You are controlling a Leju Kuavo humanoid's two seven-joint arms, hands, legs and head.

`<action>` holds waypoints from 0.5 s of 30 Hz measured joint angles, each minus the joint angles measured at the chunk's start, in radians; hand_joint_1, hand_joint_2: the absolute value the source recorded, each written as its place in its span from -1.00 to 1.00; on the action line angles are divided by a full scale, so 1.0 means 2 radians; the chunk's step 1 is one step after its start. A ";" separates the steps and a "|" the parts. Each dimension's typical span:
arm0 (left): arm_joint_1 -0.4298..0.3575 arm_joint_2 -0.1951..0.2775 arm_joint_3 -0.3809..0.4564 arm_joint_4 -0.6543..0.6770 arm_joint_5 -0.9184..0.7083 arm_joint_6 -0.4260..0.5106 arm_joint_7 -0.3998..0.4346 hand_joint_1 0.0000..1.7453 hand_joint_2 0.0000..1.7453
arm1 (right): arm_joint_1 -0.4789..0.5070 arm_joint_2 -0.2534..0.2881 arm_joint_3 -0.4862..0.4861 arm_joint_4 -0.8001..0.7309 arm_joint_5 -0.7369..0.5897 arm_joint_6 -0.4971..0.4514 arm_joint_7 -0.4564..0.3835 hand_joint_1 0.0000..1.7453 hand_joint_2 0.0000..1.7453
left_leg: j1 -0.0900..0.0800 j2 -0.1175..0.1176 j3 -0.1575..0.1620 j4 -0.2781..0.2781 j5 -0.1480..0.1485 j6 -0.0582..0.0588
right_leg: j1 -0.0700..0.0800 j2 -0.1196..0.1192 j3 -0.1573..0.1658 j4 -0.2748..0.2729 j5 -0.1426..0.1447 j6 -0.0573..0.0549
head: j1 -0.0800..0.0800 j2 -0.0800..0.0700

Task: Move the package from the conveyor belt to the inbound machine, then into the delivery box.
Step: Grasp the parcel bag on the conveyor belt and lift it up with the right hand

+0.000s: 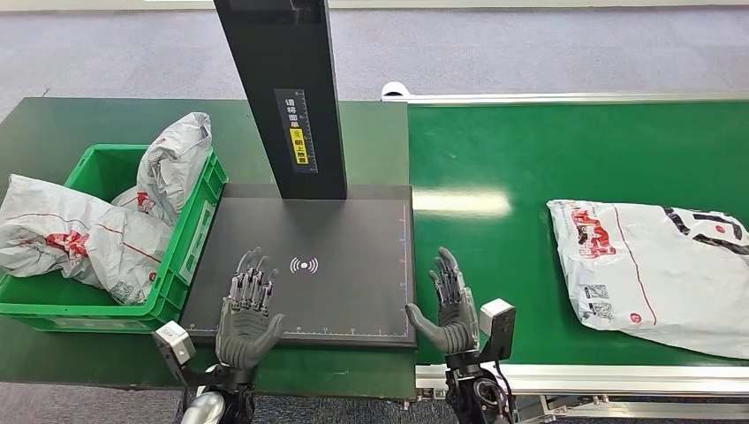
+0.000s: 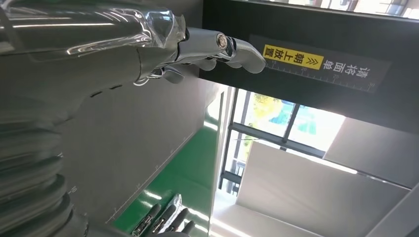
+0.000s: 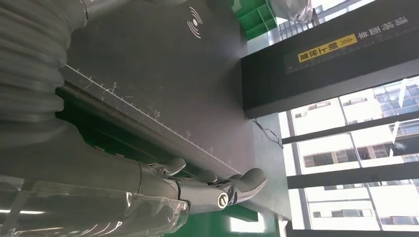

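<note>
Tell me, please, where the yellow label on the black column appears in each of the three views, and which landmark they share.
Head view: yellow label sits mid-height on the black column, above the scan plate.
Left wrist view: yellow label lies near the top, just past the left hand.
Right wrist view: yellow label is at the upper right, on the column.
Shared landmark: the black column itself.

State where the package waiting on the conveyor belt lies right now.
In the head view the package lies flat on the green conveyor belt, right of the black scanner plate and the right hand.
</note>
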 joint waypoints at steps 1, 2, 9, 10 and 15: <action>0.000 0.000 0.000 0.000 -0.001 0.001 0.000 -1.00 1.00 | 0.000 0.000 0.001 0.000 0.001 -0.002 0.000 -1.00 1.00 | 0.000 0.000 0.000 0.000 0.000 0.000 | 0.000 0.000 0.000 0.000 0.000 0.000 | 0.000 0.000; 0.000 0.000 0.000 0.000 -0.003 0.004 0.000 -1.00 1.00 | 0.000 0.000 0.003 0.000 0.003 -0.006 0.000 -1.00 1.00 | 0.000 0.000 0.000 0.000 0.000 0.000 | 0.000 0.000 0.000 0.000 0.000 0.000 | 0.000 0.000; 0.001 0.000 0.000 -0.001 -0.007 0.020 0.000 -1.00 1.00 | -0.003 0.000 0.025 0.000 0.009 -0.027 0.000 -1.00 1.00 | 0.000 0.000 0.000 0.000 0.000 0.000 | 0.000 0.000 0.000 0.000 0.000 0.000 | 0.000 0.000; 0.001 0.000 0.000 -0.001 -0.007 0.021 0.000 -1.00 1.00 | -0.003 -0.001 0.027 0.000 0.008 -0.027 0.000 -1.00 1.00 | 0.000 0.000 0.000 0.000 0.000 0.000 | 0.000 0.000 0.000 0.000 0.000 0.000 | 0.000 0.000; 0.002 0.000 0.000 -0.006 -0.008 0.027 0.000 -1.00 1.00 | -0.004 -0.002 0.034 0.000 0.004 -0.032 0.000 -1.00 1.00 | 0.000 0.000 0.000 0.000 0.000 0.000 | 0.000 0.000 0.000 0.000 0.000 0.000 | 0.000 0.000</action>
